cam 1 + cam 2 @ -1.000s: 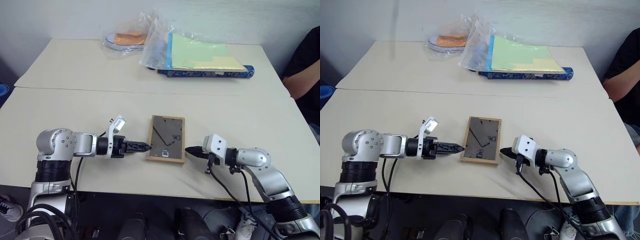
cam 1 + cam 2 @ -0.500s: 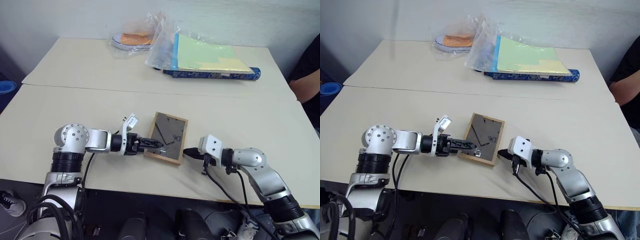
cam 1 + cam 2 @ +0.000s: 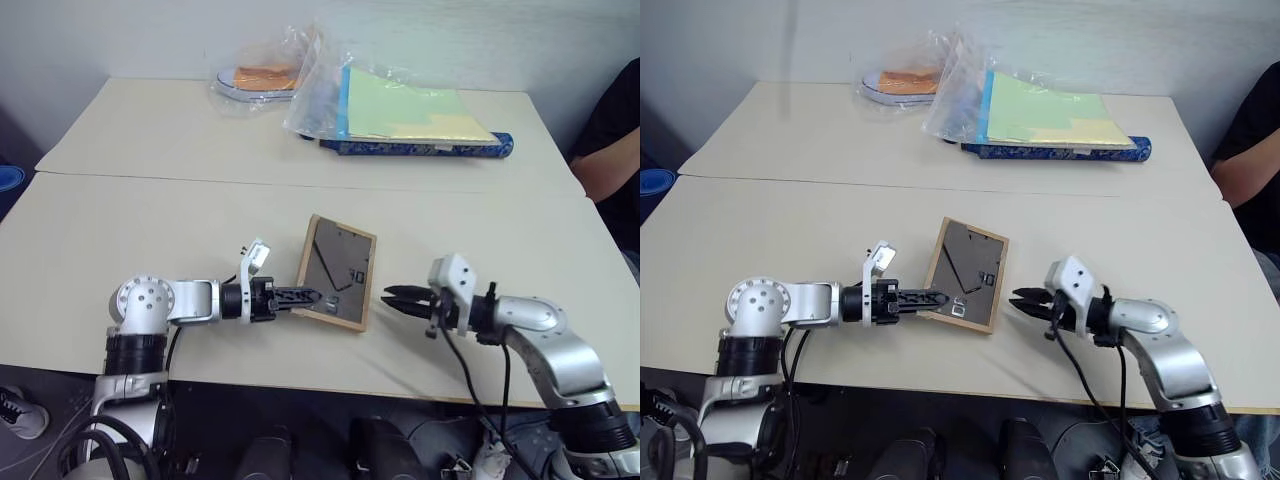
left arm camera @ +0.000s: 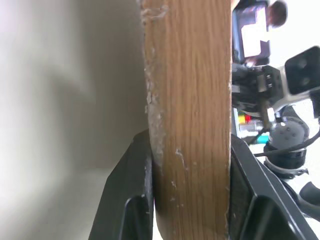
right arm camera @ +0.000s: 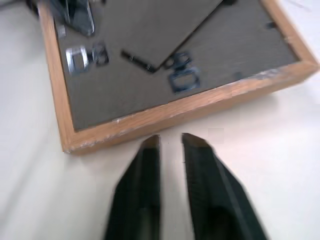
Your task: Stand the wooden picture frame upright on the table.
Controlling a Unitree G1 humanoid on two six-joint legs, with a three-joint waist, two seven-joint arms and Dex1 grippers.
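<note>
Frame first: the wooden picture frame (image 3: 337, 272) lies back-up on the near section of the table (image 3: 150, 220), its dark grey backing and folded stand facing the camera, and its left long edge looks raised a little off the surface. The left gripper (image 3: 308, 296) has that edge near the frame's near-left corner; in the left wrist view its two fingers (image 4: 131, 200) press either side of the light wood border, so it is clamped on the frame. The right gripper (image 3: 392, 296) hovers just beside the frame's near-right corner, apart from it, with its fingers (image 5: 142, 190) parted by a narrow gap and holding nothing.

The step in hand, as I read it, is the lift: one side is pinched and starting to tip the frame up. The next move likely calls for the right gripper to reach the stand on the back and swing it out, or to steady the far edge, while the left brings the frame toward vertical.

Compared with a second ago, the frame has turned clockwise on the table and is no longer square to the near edge. The left gripper, then open and short of the frame, has closed on its border. The right gripper, then shut with its tip against the frame's right edge, has backed away, risen and opened slightly.

Behind the frame, on the far section, lie a green-yellow pad in plastic (image 3: 400, 105) and a bagged orange item (image 3: 258, 76).
</note>
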